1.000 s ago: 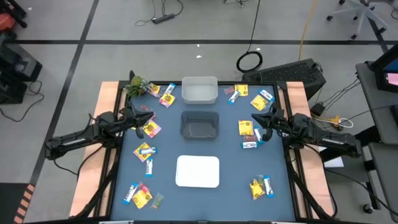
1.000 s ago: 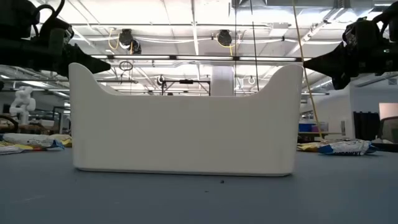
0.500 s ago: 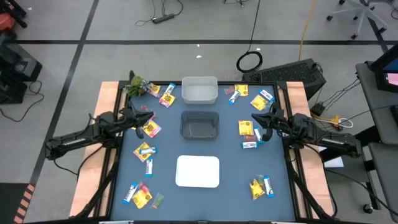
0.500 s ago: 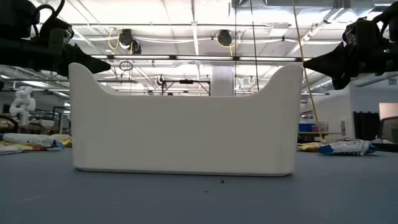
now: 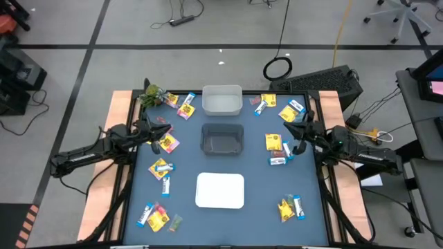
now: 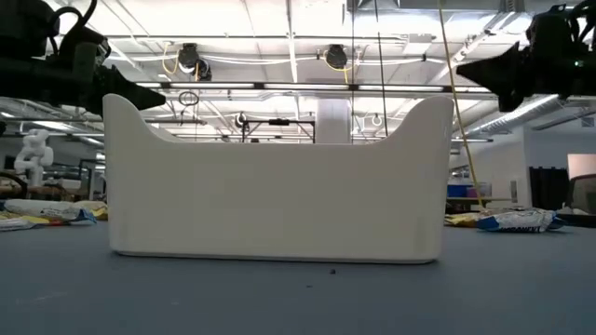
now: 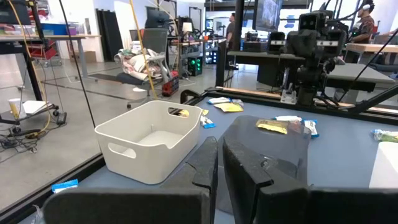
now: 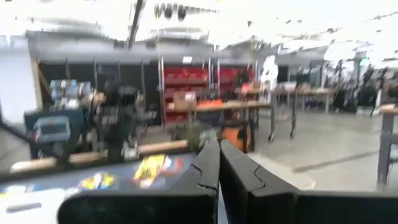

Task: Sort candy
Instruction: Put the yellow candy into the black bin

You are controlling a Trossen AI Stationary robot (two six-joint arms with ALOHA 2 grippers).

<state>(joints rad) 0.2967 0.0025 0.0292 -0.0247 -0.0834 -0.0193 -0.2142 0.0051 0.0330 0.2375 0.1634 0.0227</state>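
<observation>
Candy lies scattered on the blue table: yellow packets [image 5: 272, 142] and a blue-and-white bar [image 5: 277, 160] at the right, more [image 5: 166, 142] at the left, and clusters [image 5: 155, 216] [image 5: 289, 208] near the front. My left gripper [image 5: 158, 130] hangs level above the left candy, shut and holding nothing [image 7: 219, 144]. My right gripper [image 5: 291, 131] hangs above the right candy with its tips raised [image 6: 461, 70], shut and holding nothing [image 8: 219, 149].
Three bins stand in a row down the table's middle: a white one [image 5: 221, 101] at the far edge, a dark one [image 5: 221, 138] in the centre, a white one [image 5: 220, 190] nearest. A green leafy object [image 5: 152, 94] lies at the far left corner. Wooden side rails [image 5: 104, 173] flank the table.
My right gripper has tipped its fingertips upward and rolled a little about its own line, staying shut over the same spot. The candy and the bins lie as before.
</observation>
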